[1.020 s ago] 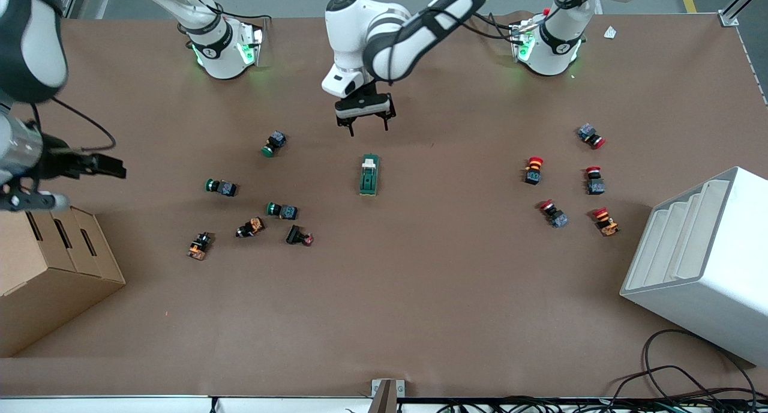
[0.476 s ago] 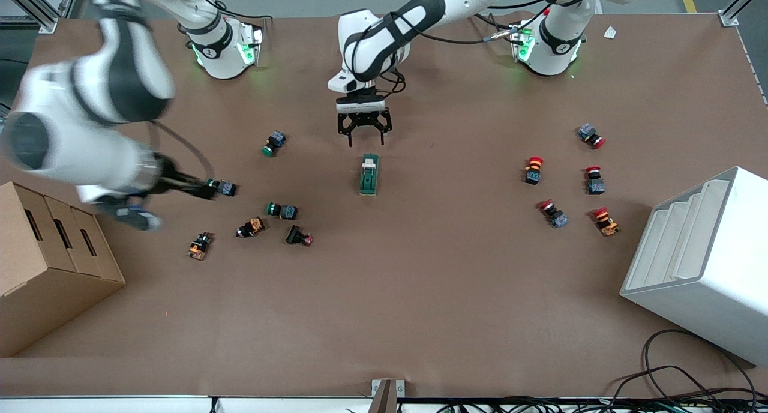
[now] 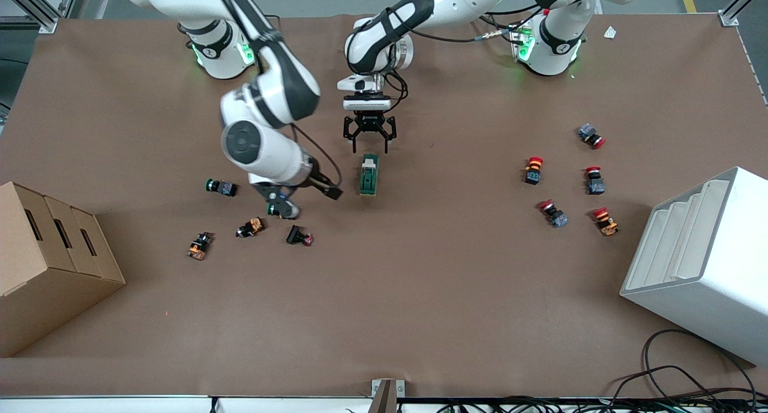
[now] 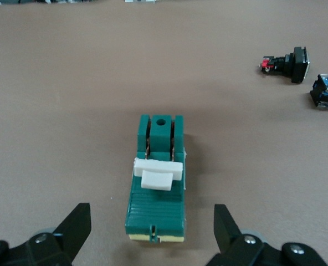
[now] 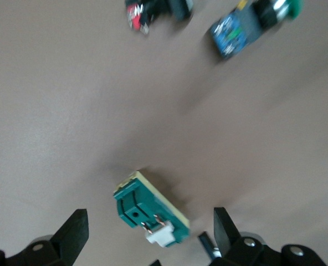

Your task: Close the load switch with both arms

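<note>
The load switch (image 3: 369, 174) is lying flat on the brown table (image 3: 420, 293), about midway between the two arms' ends, with its cream-white lever (image 4: 157, 172) sitting toward the end that faces the robot bases. The left gripper (image 3: 369, 138) is hanging over the table just past that lever end, pointing down, with its fingers (image 4: 75, 224) spread wide and gripping nothing; in the left wrist view the switch (image 4: 157, 183) is lying centred between them. The right gripper (image 3: 329, 190) is hovering just beside the switch, toward the right arm's end of the table, its fingers (image 5: 72, 233) also standing well apart and empty, with the switch (image 5: 150, 209) lying between them in the right wrist view.

A cluster of push buttons is lying toward the right arm's end, among them a green-capped one (image 3: 220, 186). Red-capped push buttons (image 3: 533, 169) are lying well apart toward the left arm's end, near a white stepped bin (image 3: 702, 263). A cardboard box (image 3: 48, 263) is sitting at the right arm's end.
</note>
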Tool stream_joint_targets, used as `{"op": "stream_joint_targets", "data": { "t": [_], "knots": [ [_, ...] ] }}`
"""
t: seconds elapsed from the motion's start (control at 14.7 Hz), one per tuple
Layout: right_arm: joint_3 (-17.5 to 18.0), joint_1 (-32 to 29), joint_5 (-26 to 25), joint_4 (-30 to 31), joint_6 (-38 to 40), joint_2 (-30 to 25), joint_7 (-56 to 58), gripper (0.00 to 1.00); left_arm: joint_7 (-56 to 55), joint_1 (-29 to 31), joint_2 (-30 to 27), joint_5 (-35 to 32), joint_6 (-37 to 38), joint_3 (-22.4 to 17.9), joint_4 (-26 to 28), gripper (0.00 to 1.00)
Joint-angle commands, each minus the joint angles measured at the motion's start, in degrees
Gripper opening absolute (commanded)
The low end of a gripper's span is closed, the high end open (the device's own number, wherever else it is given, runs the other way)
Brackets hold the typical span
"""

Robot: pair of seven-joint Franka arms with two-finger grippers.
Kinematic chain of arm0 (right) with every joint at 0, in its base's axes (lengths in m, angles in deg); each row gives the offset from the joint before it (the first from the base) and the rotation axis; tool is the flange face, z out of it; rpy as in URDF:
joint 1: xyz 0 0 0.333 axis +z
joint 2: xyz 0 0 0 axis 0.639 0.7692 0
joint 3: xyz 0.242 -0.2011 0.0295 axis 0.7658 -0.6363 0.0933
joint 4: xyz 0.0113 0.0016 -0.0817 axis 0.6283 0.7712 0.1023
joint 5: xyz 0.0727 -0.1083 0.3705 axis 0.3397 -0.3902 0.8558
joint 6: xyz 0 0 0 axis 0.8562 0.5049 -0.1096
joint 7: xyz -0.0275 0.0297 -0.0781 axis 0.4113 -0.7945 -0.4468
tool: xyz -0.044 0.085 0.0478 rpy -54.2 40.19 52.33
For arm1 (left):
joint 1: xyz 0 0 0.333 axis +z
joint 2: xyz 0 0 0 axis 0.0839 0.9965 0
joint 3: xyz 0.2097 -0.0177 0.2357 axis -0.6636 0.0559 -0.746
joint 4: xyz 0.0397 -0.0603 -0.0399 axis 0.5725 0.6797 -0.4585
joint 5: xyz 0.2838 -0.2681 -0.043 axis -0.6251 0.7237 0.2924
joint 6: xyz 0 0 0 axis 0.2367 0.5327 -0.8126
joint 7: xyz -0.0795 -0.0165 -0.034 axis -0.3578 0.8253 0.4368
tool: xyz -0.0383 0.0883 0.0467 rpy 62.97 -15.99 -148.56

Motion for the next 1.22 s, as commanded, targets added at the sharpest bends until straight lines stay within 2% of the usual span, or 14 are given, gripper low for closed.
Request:
{"op": "stream_joint_targets", "data": {
  "t": [0.0,0.27,0.68,1.16],
  "knots": [
    [-0.8,4.96,3.18,-0.15,-3.61,3.22,-2.66,1.0,-4.75,-0.8,2.04,-5.76,2.26,-0.25,-0.29,0.98],
    [-0.8,9.98,5.04,-0.06,-9.32,7.17,-2.75,1.0,-6.34,-1.42,3.71,-8.32,5.77,-0.33,-0.11,0.98],
    [-0.89,12.71,5.04,0.02,-10.39,9.9,-2.75,1.0,-8.19,-1.42,5.38,-12.71,9.02,-0.33,-0.11,0.98],
    [-0.8,14.21,5.82,-0.5,-15.49,11.4,-5.3,1.0,-9.77,-1.42,5.83,-12.98,9.38,-0.42,-0.03,0.98]
  ]
}}
